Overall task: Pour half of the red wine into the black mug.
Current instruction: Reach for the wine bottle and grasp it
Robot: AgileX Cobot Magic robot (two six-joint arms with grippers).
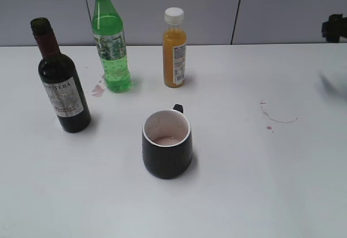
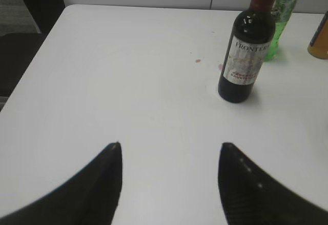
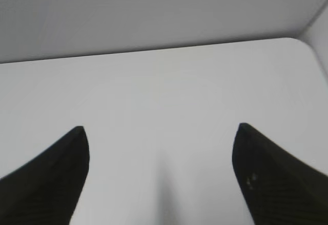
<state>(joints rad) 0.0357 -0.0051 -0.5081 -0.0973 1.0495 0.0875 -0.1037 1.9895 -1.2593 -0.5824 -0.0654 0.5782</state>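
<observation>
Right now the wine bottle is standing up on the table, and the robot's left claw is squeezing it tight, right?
Not quite. The wine bottle is standing up on the table, but the left gripper isn't squeezing it. In the left wrist view its jaws stand apart over bare table, with the bottle farther off and nothing between them.

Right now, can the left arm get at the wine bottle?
Probably yes. The left gripper stands open and empty over bare table, and nothing lies between it and the upright wine bottle.
</observation>
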